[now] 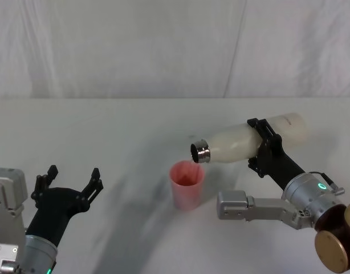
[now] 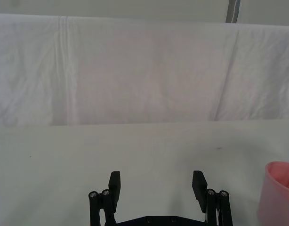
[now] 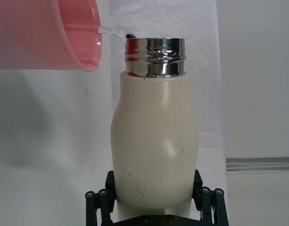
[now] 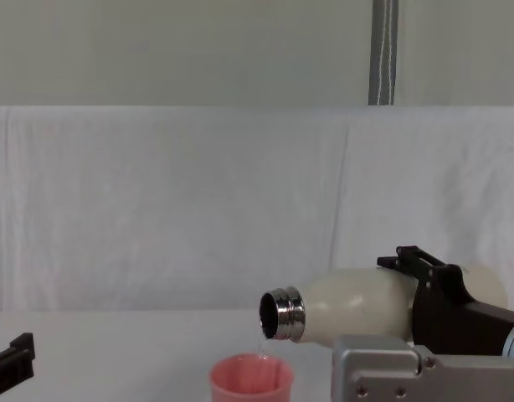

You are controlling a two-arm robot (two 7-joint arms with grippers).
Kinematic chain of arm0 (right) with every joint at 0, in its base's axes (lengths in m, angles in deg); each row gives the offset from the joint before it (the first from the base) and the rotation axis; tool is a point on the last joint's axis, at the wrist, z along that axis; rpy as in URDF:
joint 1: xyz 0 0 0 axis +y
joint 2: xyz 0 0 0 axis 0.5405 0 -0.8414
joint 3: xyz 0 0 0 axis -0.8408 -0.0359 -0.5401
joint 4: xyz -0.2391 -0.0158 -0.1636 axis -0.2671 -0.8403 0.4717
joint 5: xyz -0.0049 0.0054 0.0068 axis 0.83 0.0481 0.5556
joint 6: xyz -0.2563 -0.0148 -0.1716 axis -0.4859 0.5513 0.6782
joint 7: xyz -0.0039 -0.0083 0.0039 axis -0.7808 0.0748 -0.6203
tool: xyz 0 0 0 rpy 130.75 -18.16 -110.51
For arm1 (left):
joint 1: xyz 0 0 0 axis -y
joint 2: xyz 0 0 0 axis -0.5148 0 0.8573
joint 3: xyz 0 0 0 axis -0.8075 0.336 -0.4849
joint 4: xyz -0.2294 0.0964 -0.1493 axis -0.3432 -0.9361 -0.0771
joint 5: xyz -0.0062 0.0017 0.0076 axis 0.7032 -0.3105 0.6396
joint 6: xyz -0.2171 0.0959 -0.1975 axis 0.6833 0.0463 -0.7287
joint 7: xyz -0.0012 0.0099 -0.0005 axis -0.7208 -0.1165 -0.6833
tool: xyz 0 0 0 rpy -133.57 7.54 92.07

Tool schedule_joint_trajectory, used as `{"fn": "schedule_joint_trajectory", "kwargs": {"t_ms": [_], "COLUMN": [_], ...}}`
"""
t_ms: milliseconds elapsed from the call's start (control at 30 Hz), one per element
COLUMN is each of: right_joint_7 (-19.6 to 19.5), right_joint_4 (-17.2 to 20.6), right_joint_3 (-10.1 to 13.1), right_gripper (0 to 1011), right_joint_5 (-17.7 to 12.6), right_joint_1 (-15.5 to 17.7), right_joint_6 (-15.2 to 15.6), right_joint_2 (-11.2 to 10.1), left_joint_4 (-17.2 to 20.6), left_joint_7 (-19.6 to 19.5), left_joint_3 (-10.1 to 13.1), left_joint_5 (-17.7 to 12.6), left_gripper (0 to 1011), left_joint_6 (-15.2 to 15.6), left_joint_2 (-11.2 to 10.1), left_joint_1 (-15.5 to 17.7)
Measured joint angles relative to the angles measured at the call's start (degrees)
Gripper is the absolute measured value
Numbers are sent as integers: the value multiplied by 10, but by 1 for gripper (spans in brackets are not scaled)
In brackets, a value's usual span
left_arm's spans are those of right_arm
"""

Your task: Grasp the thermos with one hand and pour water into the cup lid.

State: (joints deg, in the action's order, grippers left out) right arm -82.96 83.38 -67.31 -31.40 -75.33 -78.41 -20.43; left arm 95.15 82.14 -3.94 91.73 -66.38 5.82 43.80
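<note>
In the head view, the thermos (image 1: 252, 142) is held nearly level above the white table (image 1: 123, 131) by the right gripper (image 1: 265, 149), whose fingers are clamped around its body. Its silver neck is pointed left, just over the cup lid (image 1: 186, 185), which stands upright on the table. The left gripper (image 1: 71, 181) is parked low at the near left, its fingers spread apart and holding nothing; a clear stretch of table lies between it and the cup lid.

In the left wrist view, the spread fingers (image 2: 114, 184) are seen over bare table, with the cup lid (image 2: 279, 194) at the edge and a white cloth backdrop (image 2: 144, 70) behind.

In the right wrist view, the thermos (image 3: 154, 141) is gripped at its lower body, and the water (image 3: 111, 33) is seen as a thin stream from the neck into the cup lid (image 3: 45, 33).

In the chest view, the water (image 4: 259, 342) falls from the neck of the thermos (image 4: 357, 305) to the cup lid (image 4: 251, 378) below. Nothing stands between the neck and the cup lid.
</note>
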Motion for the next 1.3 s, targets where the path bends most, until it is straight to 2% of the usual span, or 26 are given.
{"fn": "schedule_joint_trajectory", "kwargs": {"t_ms": [1300], "right_joint_7": [8], "right_joint_4": [8], "right_joint_3": [1], "right_gripper": [950], "right_joint_5": [1], "right_joint_1": [-6], "right_joint_6": [2], "right_joint_2": [-3], "left_joint_4": [0], "left_joint_7": [0], "left_joint_3": [0], "left_joint_5": [0], "left_gripper": [1001], "left_joint_6": [0], "left_joint_2": [0], "left_joint_1": [0]}}
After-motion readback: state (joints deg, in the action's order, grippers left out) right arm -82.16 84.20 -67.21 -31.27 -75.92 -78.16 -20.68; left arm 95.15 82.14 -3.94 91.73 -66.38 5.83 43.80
